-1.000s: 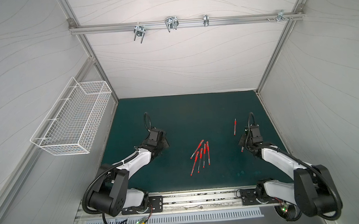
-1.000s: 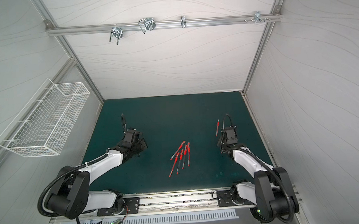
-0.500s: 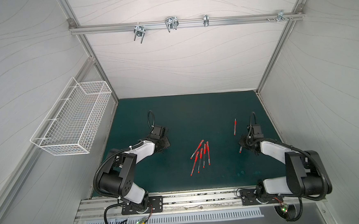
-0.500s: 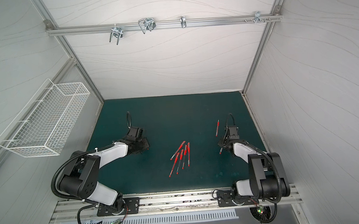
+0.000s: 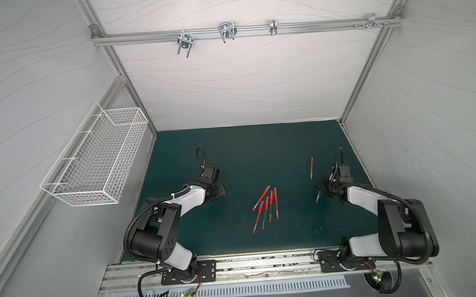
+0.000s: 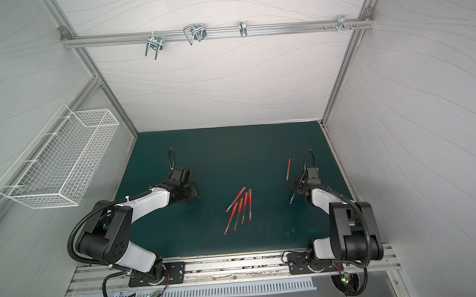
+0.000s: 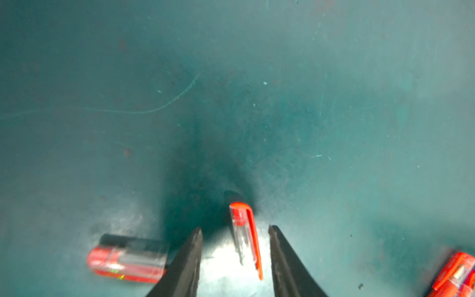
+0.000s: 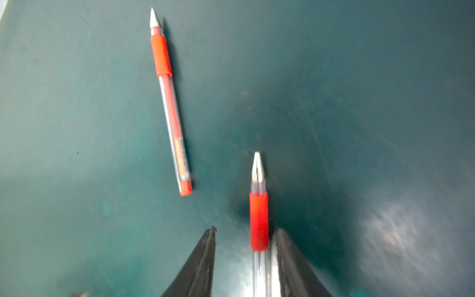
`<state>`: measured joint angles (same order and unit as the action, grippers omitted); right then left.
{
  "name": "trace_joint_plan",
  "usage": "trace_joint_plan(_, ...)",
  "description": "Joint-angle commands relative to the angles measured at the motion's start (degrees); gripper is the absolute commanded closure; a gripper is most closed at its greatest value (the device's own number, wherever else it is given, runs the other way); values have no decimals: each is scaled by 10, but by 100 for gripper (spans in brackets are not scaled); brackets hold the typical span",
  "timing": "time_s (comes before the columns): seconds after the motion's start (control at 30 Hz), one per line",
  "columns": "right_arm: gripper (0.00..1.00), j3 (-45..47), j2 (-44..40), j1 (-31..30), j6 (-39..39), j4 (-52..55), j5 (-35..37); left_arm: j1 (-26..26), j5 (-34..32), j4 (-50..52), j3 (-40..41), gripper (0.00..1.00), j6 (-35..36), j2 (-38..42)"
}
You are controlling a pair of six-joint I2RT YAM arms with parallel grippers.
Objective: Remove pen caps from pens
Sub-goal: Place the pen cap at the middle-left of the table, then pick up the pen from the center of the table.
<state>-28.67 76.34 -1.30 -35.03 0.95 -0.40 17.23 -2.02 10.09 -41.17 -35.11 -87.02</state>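
My left gripper (image 7: 235, 228) is open low over the green mat, with a red pen cap (image 7: 245, 231) lying loose between its fingers. One more pen cap lies on the mat to the left, and capped pens to the right. My right gripper (image 8: 246, 229) is also open. An uncapped pen (image 8: 259, 221) lies between its fingers, close to one finger (image 8: 290, 257). A second uncapped pen (image 8: 169, 102) lies beyond it. In both top views several capped pens (image 5: 266, 207) (image 6: 240, 208) lie bunched mid-mat between the left gripper (image 5: 219, 194) and the right gripper (image 5: 322, 187).
The green mat (image 5: 245, 154) is walled in by white panels on three sides. A white wire basket (image 5: 99, 160) hangs on the left wall, above mat level. Metal hooks (image 5: 227, 32) hang from the back rail. The arm bases stand on the front rail.
Both grippers have gone from shut to open. The left has let go of the cap and the right of the pen. Both arms' elbows have swung upward.
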Motion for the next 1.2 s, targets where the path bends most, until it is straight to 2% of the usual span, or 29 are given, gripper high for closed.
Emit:
trace_joint_plan(0.0,54,21,-79,-15,10,14,37,4,-15,-7,9,48,7,54)
trace_joint_plan(0.13,53,33,-198,-62,28,51,90,42,-36,-18,26,41,24,126)
trace_joint_plan(0.27,53,42,-296,-90,39,85,68,122,-65,-32,36,40,64,207)
trace_joint_plan(0.4,54,26,-332,-112,24,121,18,155,22,-105,71,40,75,271)
trace_joint_plan(0.53,55,-37,-313,-160,23,197,7,172,89,-141,75,42,56,280)
trace_joint_plan(0.67,56,-108,-247,-246,47,294,4,178,184,-112,29,43,21,243)
trace_joint_plan(0.8,57,-124,-185,-316,58,327,-2,187,263,-146,35,47,-10,220)
trace_joint_plan(0.93,59,-120,-152,-359,33,309,-17,192,286,-174,55,50,-4,210)
trace_joint_plan(1.17,59,-130,-87,-447,0,305,50,192,309,-199,79,50,31,182)
